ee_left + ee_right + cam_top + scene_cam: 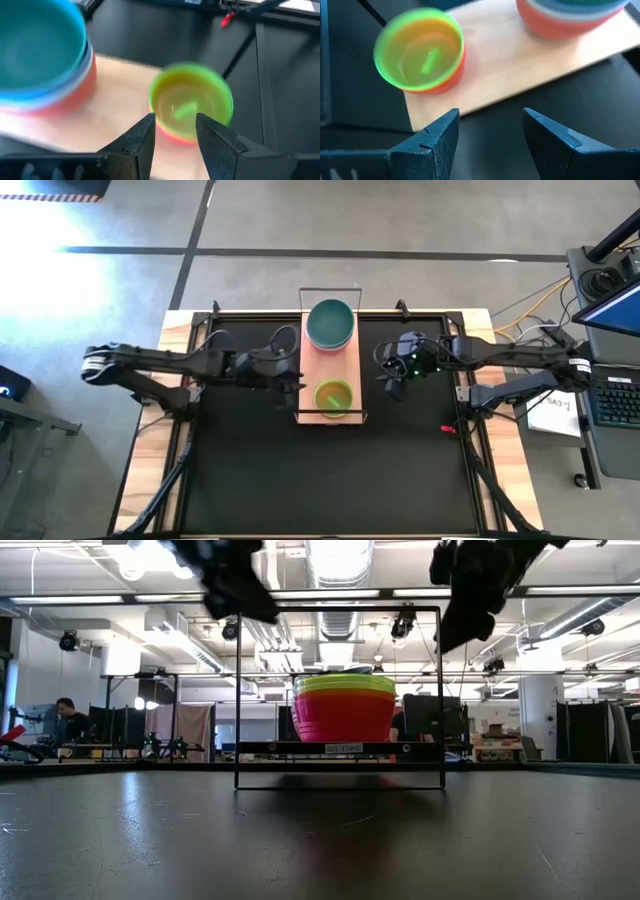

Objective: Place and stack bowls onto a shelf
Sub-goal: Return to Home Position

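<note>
Light-wood shelf (330, 366) holds a teal-topped stack of large bowls (330, 323) at one end and a green-topped stack of small bowls (334, 397) at the other, with the left gripper (297, 384) and right gripper (391, 385) hovering on either side, fingers parted and empty.

Green bowl (333, 396), teal bowl (330, 323), light-wood shelf (338, 366).

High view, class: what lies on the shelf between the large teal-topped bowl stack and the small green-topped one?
Just bare wooden shelf board separates the large teal-topped bowl stack from the small green-topped stack, per the high view.
</note>
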Robot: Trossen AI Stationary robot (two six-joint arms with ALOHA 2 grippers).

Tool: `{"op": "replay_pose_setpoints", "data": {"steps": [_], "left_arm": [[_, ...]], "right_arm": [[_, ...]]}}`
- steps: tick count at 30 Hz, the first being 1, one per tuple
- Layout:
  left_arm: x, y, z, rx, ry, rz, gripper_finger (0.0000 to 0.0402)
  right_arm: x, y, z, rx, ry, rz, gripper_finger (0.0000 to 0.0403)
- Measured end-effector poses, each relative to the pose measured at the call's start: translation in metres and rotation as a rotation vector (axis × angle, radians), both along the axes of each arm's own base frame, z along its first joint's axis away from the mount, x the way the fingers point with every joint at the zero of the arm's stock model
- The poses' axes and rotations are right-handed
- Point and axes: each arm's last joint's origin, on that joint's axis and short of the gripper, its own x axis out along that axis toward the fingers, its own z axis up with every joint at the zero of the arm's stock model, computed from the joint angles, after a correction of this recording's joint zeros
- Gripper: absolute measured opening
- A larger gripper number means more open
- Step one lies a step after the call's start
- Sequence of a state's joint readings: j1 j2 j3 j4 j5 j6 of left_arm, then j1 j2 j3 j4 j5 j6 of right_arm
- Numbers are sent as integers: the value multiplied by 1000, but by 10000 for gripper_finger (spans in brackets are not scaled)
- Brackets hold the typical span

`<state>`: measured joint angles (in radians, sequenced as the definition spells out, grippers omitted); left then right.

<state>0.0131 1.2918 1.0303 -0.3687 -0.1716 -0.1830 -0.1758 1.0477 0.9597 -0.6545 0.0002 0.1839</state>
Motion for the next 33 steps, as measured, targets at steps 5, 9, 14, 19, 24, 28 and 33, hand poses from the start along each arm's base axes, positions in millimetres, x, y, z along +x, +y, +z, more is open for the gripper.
{"op": "replay_pose_setpoints", "data": {"steps": [5,9,14,19,24,28,33], "left_arm": [[-47,-5,-28,-102,20,47,126],[-82,-9,-49,-190,15,38,126],[-114,-8,-67,-212,-41,56,126],[-134,-7,-85,-236,-149,91,126],[-144,-7,-105,-251,-242,87,126],[-149,-7,-122,-272,-286,93,126],[-153,-7,-134,-282,-295,98,126]], "right_arm": [[-4,0,-20,24,56,-18,202],[-8,1,-33,31,86,-21,191],[-11,2,-45,31,82,-20,177],[-12,2,-54,33,63,-24,171],[-15,3,-67,36,34,-11,173],[-18,4,-80,43,-6,5,173],[-19,6,-99,68,-103,46,173]]}}
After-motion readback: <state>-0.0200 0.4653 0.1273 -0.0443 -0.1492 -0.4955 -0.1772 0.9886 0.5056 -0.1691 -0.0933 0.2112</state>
